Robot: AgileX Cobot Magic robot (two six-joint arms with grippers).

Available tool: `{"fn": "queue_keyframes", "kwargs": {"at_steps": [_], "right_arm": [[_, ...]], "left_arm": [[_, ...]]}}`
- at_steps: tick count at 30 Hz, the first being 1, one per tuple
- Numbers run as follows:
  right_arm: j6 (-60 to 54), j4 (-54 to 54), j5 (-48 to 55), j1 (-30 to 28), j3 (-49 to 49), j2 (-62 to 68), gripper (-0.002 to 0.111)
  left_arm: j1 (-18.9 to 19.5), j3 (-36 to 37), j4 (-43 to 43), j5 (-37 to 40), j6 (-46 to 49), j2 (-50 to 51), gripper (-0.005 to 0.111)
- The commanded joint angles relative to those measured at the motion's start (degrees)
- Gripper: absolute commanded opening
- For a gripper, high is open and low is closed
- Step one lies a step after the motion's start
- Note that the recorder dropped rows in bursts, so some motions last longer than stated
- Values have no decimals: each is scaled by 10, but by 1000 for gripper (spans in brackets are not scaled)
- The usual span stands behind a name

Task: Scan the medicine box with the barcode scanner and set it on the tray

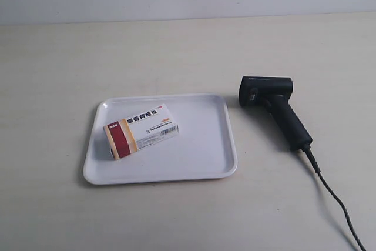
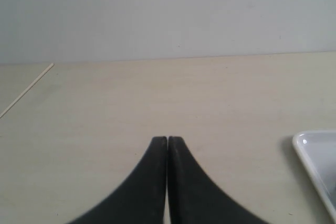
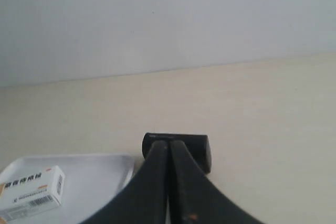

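Exterior view: the medicine box (image 1: 141, 130) is lying inside the tray (image 1: 205, 166), the barcode scanner (image 1: 273, 110) resting beside it on the surface (image 1: 53, 74). Left wrist: the left pincer (image 2: 167, 139) is sitting clenched, empty. Right wrist: the right pincer (image 3: 169, 142) is hanging clenched before the scanner.

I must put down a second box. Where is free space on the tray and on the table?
The tray is bare between the medicine box and its rim nearest the barcode scanner. The table is bare beyond the tray's opposite rim. Scanner and cable crowd their side.
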Motion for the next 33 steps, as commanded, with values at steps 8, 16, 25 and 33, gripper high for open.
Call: {"fn": "queue_keyframes", "kwargs": {"at_steps": [8, 16, 25, 33], "right_arm": [[16, -36, -59, 2, 62, -20, 0], [16, -36, -59, 2, 62, -20, 0], [33, -35, -66, -83, 62, -62, 0], [36, -35, 41, -195, 62, -196, 0]], "left_arm": [[2, 0, -2, 0, 2, -4, 3], [2, 0, -2, 0, 2, -4, 3], [2, 0, -2, 0, 2, -4, 3], [2, 0, -2, 0, 2, -4, 3]]}}
